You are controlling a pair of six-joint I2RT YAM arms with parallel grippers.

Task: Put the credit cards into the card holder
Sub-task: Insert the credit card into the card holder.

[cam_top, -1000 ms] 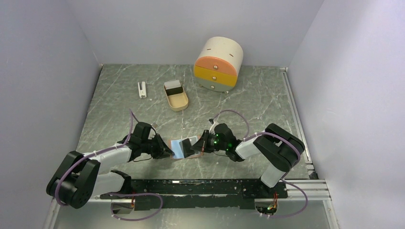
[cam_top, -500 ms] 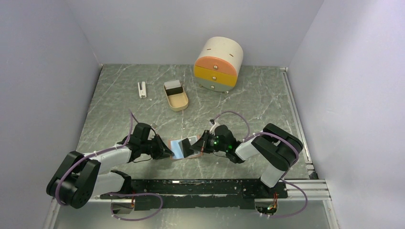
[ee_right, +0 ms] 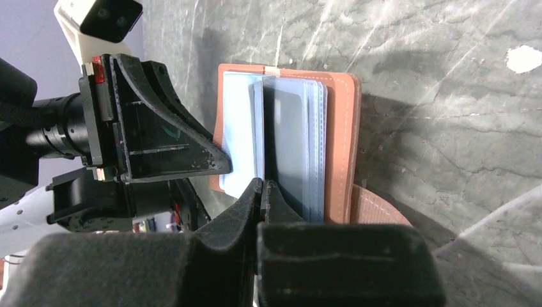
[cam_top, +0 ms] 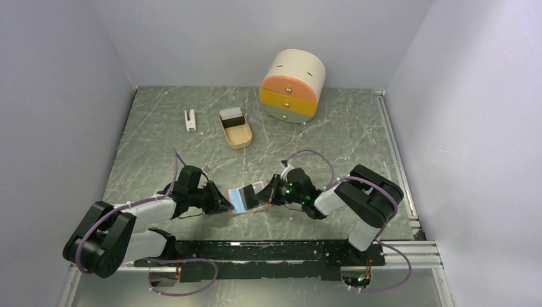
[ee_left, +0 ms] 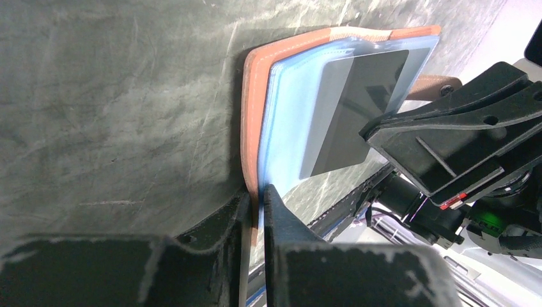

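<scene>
Marble tabletop (cam_top: 332, 141): left end effector (ee_left: 255, 195) pinches card holder (ee_left: 252, 96) edge; right end effector (ee_right: 262, 185) clamps credit card (ee_left: 348, 109).

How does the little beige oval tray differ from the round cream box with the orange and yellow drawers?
The beige oval tray is low, open-topped and much smaller; the round cream drawer box is tall and closed. The tray holds a dark object at its far end; the box shows orange and yellow drawer fronts. Both are pale and rounded.

The left jaws pinch the card holder's (ee_left: 250, 128) edge, a dark card (ee_left: 348, 109) against its clear sleeves.
</scene>
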